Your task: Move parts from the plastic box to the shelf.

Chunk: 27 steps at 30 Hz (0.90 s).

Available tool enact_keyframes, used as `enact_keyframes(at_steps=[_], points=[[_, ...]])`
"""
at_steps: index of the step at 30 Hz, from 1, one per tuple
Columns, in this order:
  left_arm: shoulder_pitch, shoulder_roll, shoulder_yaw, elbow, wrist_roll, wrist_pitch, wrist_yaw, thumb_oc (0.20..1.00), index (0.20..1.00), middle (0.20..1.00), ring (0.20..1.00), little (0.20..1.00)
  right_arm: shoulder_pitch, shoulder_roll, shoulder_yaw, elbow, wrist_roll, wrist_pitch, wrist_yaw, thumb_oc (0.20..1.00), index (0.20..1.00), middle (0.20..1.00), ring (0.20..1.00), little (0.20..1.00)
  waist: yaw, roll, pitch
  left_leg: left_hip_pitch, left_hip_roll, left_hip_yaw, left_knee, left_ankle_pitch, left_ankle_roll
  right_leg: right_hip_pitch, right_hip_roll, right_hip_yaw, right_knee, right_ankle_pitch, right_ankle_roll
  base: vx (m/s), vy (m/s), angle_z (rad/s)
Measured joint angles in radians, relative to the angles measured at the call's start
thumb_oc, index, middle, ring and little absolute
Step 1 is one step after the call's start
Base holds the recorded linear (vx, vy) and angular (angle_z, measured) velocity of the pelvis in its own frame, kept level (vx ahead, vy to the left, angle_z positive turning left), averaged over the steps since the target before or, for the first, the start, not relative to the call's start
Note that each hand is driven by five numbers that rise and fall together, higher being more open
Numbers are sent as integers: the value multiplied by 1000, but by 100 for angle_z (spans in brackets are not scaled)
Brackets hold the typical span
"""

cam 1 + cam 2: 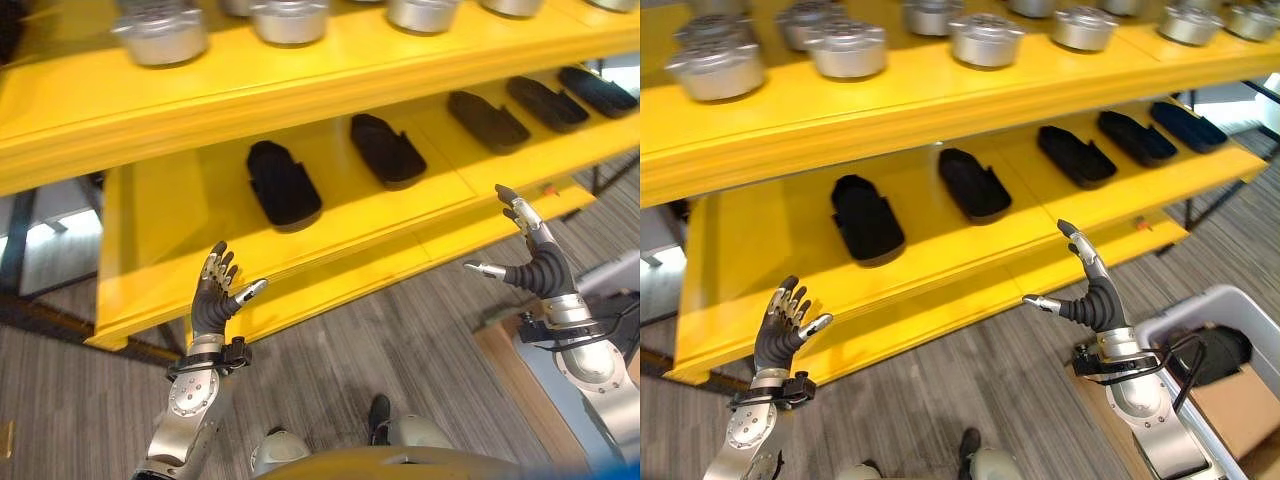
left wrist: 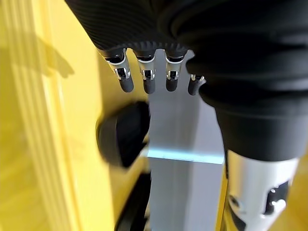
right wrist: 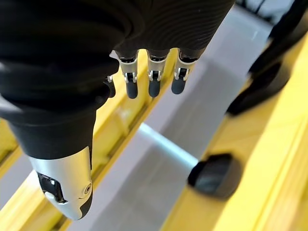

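Note:
Several black parts lie in a row on the lower board of the yellow shelf (image 1: 180, 215), among them one at the left (image 1: 283, 184) and one beside it (image 1: 387, 150). My left hand (image 1: 213, 300) is raised in front of the shelf's front edge, fingers straight, holding nothing. My right hand (image 1: 535, 262) is up at the right, open and empty too, palm toward the left hand. A grey plastic box (image 1: 1230, 305) stands at the lower right with a dark part (image 1: 1210, 355) inside. In the wrist views my left fingers (image 2: 147, 79) and right fingers (image 3: 154, 82) point at the shelf.
Silver round metal parts (image 1: 160, 35) line the upper shelf board (image 1: 300, 85). A brown cardboard surface (image 1: 1240, 400) sits by the box. Grey wood-pattern floor (image 1: 380, 340) lies between me and the shelf.

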Motion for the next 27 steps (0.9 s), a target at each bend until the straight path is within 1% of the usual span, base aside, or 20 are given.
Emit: enact_keyframes(at_steps=[1,2,4,6,8,12,13,14,15,16,17,18,19,20,21,22,23,24,26,27], points=[[2,0,-4,1,-1,0,-2,1000,1000,1000,1000,1000,1,10,-3,1,0,-1,-5,1000,1000,1000,1000,1000,-8,0,2,-3,10,-1,23,2,-4,10,7,10,-21,14,-20,-67,-245,-65],[1,-6,-10,0,-10,-1,-13,1000,1000,1000,1000,1000,8,10,-3,2,1,-1,-17,1000,1000,1000,1000,1000,-18,-5,5,-11,4,-17,28,-18,-40,25,10,33,-43,26,-32,-65,-242,-38],[2,-20,-19,-4,-20,-14,-35,1000,1000,1000,1000,1000,34,8,-35,1,1,-15,-23,1000,1000,1000,1000,1000,-37,15,3,-13,-14,-24,-26,26,-83,29,22,25,-55,26,-30,-86,-235,-1],[8,-28,-26,-12,-26,-18,-62,1000,1000,1000,1000,1000,65,8,-45,4,0,-16,-43,1000,1000,1000,1000,1000,-65,28,7,1,-4,0,-80,37,-89,35,38,-3,-73,23,-22,-110,-133,30],[0,-27,-34,-13,-27,-17,-72,1000,1000,1000,1000,1000,64,10,-41,10,1,-17,-57,1000,1000,1000,1000,1000,-63,30,11,0,1,17,-93,43,-89,34,44,-6,-89,27,-17,-126,-62,12],[-46,-15,-77,-13,-29,-17,-117,1000,1000,1000,1000,1000,31,51,-34,120,99,-15,-114,1000,1000,1000,1000,1000,-91,66,30,10,-32,125,-159,43,-68,9,37,-8,-91,41,3,-136,-10,1],[-65,14,-82,-17,-38,-16,-119,1000,1000,1000,1000,1000,39,103,-42,150,171,-16,-114,1000,1000,1000,1000,1000,-97,48,48,-4,-104,127,-137,-18,-26,11,20,57,-132,103,-3,-155,84,-100],[-67,17,-80,-25,-38,-17,-122,1000,1000,1000,1000,1000,39,115,-48,157,200,-20,-119,1000,1000,1000,1000,1000,-108,60,59,1,-201,94,-181,-63,24,9,18,97,-175,140,17,-112,106,-138],[-83,22,-79,-31,-38,-17,-116,1000,1000,1000,1000,1000,42,144,-44,194,213,-22,-120,1000,1000,1000,1000,1000,-131,46,75,18,-243,63,-209,-69,41,-1,23,119,-177,159,46,-119,176,-155],[-97,25,-91,-33,-37,-18,-117,1000,1000,1000,1000,1000,44,174,-25,228,234,-22,-120,1000,1000,1000,1000,1000,-126,32,90,15,-248,72,-194,-85,66,-3,9,136,-207,158,62,-65,123,-135],[-119,12,-101,-33,-37,-13,-115,1000,1000,1000,1000,1000,45,176,-23,235,238,-18,-119,1000,1000,1000,1000,1000,-121,40,102,13,-219,123,-166,-98,70,-19,5,47,-146,115,54,-43,89,-135],[-114,7,-106,-34,-37,-12,-104,1000,1000,1000,1000,1000,64,195,-18,215,238,-18,-118,1000,1000,1000,1000,1000,-97,34,101,10,-192,132,-100,-123,52,-35,-9,-18,12,23,43,-191,80,-82],[-100,12,-106,-35,-36,-13,-103,1000,1000,1000,1000,1000,90,178,-18,163,238,-25,-115,1000,1000,1000,1000,1000,-95,24,77,8,-204,113,-85,-154,52,2,-13,-5,-5,12,35,-261,37,-46],[-108,20,-105,-55,-38,-11,-80,1000,1000,1000,1000,1000,75,184,-17,153,245,-22,-101,1000,1000,1000,1000,1000,-109,-8,85,-25,-214,73,-8,-147,34,-15,-5,21,-42,84,10,-388,-37,-41],[-100,38,-111,-60,-38,-10,-66,1000,1000,1000,1000,1000,53,204,14,137,254,-16,-90,1000,1000,1000,1000,1000,-98,-48,80,-104,-199,17,136,-141,26,-9,-9,66,-93,139,10,-233,-135,-207],[-67,22,-132,-66,-35,-11,-52,1000,1000,1000,1000,1000,-10,171,70,142,272,-12,-58,1000,1000,1000,1000,1000,-28,-40,62,-105,-182,33,29,-119,50,-6,38,100,-224,263,248,-248,-151,-292],[-57,6,-144,-42,-27,-6,-59,1000,1000,1000,1000,1000,-46,187,62,147,281,-6,-53,1000,1000,1000,1000,1000,-23,-15,63,-80,-152,71,-40,-146,92,-13,22,-70,-100,108,129,-153,-107,-275],[-98,-1,-144,17,-15,37,-85,1000,1000,1000,1000,1000,-18,192,63,143,319,13,-62,1000,1000,1000,1000,1000,-44,-40,64,-87,-151,73,-23,-131,97,11,-14,-89,-56,37,118,-184,-175,-85],[-111,16,-145,40,-14,76,-146,1000,1000,1000,1000,1000,3,193,55,152,348,28,-65,1000,1000,1000,1000,1000,-74,-18,77,-58,-144,32,-55,-121,108,8,-26,-83,31,-1,103,-101,-162,37],[-113,13,-141,60,-14,78,-177,1000,1000,1000,1000,1000,4,195,42,171,357,35,-64,1000,1000,1000,1000,1000,-81,-13,72,-48,-142,12,-66,-109,112,-6,-58,-68,133,-39,113,-41,-140,53]])
